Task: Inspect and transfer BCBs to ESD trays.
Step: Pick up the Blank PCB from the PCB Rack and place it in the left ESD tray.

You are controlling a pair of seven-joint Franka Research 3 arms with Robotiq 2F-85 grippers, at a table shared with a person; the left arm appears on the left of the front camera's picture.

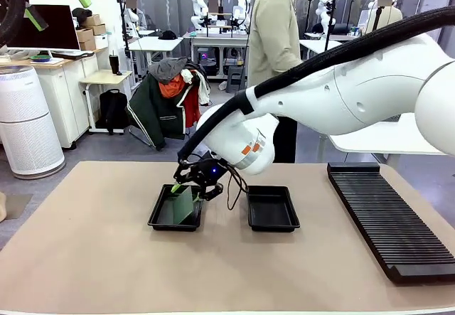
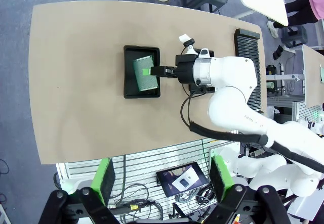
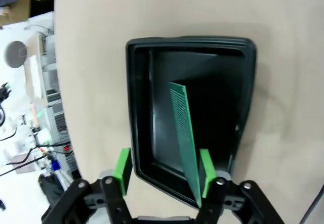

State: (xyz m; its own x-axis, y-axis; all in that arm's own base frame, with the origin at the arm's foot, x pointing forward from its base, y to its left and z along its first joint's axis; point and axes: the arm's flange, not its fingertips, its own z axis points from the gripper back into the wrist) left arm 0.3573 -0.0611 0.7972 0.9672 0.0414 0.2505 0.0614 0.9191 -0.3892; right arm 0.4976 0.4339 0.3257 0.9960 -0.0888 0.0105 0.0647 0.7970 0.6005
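The left gripper (image 2: 161, 171) hangs high over the table (image 1: 85, 258), fingers wide apart. Below, the left tray (image 1: 158, 217) holds 1 BCB (image 1: 185, 205), tilted on its edge, its upper end between the right gripper's (image 3: 163, 168) fingers. Those fingers stand apart. The BCB lies against 1 pad (image 3: 205, 168), with a clear gap to the other. Just to the right sits the 2nd tray (image 1: 272, 224). Well apart from it lies a black ribbed rack (image 1: 387, 215).

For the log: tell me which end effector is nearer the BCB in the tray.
Right. The right end effector has the tilted BCB between its fingers, over the ESD tray; the left end effector hangs high above the table.
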